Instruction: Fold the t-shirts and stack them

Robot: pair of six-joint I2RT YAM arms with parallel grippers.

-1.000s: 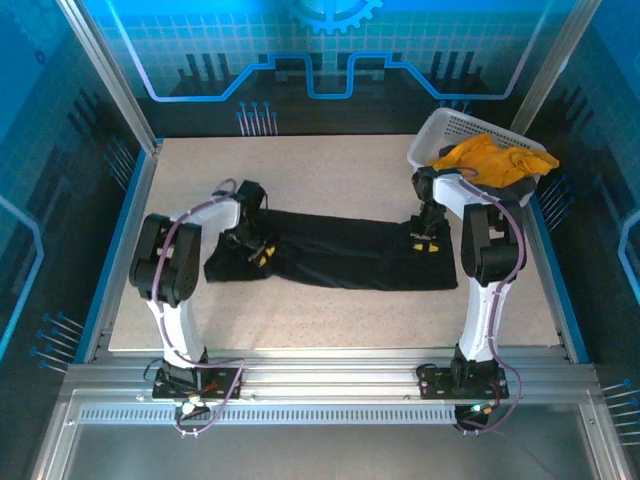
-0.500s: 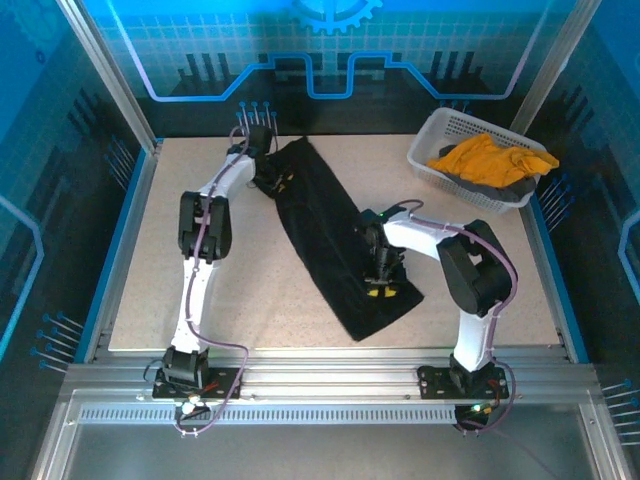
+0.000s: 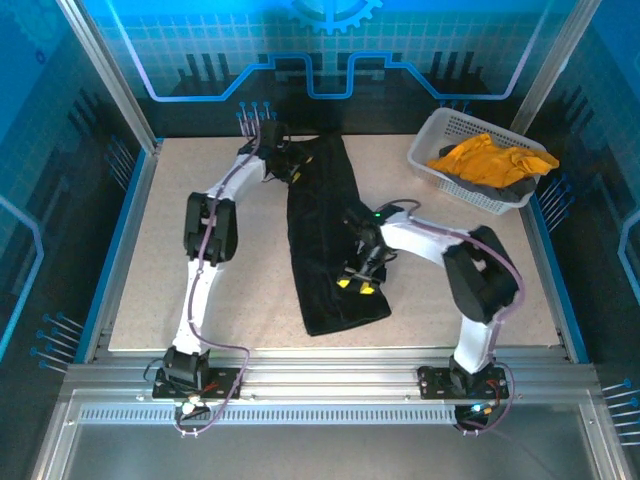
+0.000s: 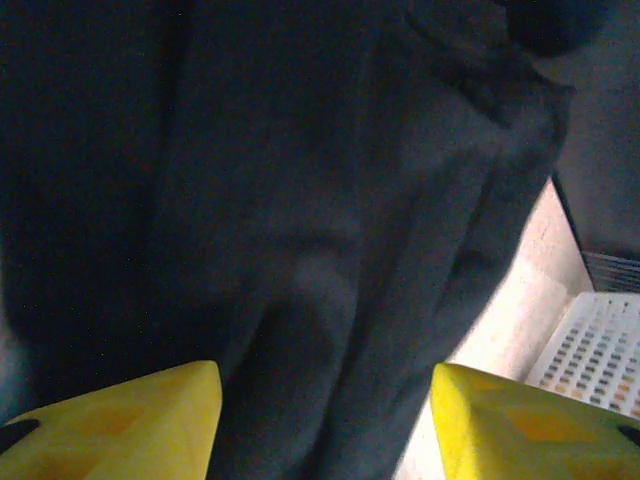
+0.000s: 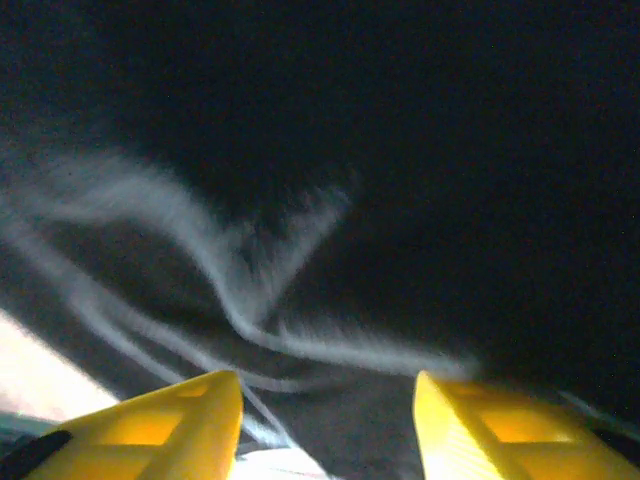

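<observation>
The left gripper [image 3: 283,165], seen from above, sits at the far end of the black t-shirt [image 3: 325,250]. The shirt lies as a long narrow strip running from the back of the tabletop [image 3: 260,290] towards the arms. The right gripper [image 3: 356,287] hovers over its near end. The mustard t-shirt [image 3: 490,158] lies bunched in the white basket [image 3: 440,125] at the far right.

On the left wrist camera, the left gripper [image 4: 325,375] is open, its yellow fingers [image 4: 130,415] wide apart over dark cloth [image 4: 300,200], with the basket [image 4: 600,350] nearby.

On the right wrist camera, the right gripper [image 5: 327,385] is likewise open above blurred black folds [image 5: 400,150].

I'd say the job is early: the black shirt looks narrowed lengthwise but not folded short, the mustard one isn't started, and nothing is stacked.
</observation>
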